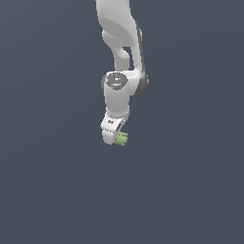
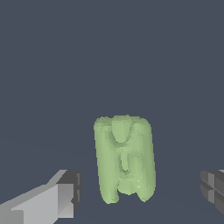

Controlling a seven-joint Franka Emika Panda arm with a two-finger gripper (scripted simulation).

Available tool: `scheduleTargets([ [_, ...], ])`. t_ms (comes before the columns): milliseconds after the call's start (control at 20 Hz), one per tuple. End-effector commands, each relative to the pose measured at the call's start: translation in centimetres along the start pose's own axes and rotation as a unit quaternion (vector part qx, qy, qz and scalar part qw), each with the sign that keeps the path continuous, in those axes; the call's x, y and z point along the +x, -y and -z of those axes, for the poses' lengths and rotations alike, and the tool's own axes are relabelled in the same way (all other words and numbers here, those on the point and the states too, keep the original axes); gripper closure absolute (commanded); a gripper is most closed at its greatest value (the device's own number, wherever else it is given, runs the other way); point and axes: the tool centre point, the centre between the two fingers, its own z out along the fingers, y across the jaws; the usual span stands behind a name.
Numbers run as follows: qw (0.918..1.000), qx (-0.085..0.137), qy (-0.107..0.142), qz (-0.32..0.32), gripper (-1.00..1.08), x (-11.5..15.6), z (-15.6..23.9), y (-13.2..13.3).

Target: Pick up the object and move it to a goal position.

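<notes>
The object (image 2: 124, 159) is a small light-green knobbly block lying on the dark grey floor. In the wrist view it sits between the two fingers, with a gap on each side. My white gripper (image 2: 140, 192) is open, with one finger (image 2: 65, 192) and the other (image 2: 213, 190) wide apart and touching nothing. In the exterior view the gripper (image 1: 116, 137) points down, low over the floor. The green block (image 1: 122, 139) peeks out at its tip, toward the exterior view's right, partly hidden by the hand.
The white arm (image 1: 119, 43) comes down from the top of the exterior view. A uniform dark grey floor (image 1: 47, 190) surrounds it. No goal marker shows.
</notes>
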Motion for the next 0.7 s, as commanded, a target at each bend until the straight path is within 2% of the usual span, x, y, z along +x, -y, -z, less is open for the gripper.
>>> scheduleTargets([
  [0,0.9998,0.001,0.000,0.020,-0.92,-0.05,-0.29,0.18],
  [300,0.9990,0.002,-0.001,0.045,-0.92,-0.13,-0.68,0.42],
  [650,0.9989,0.003,-0.001,0.046,-0.92,-0.16,-1.01,0.44],
])
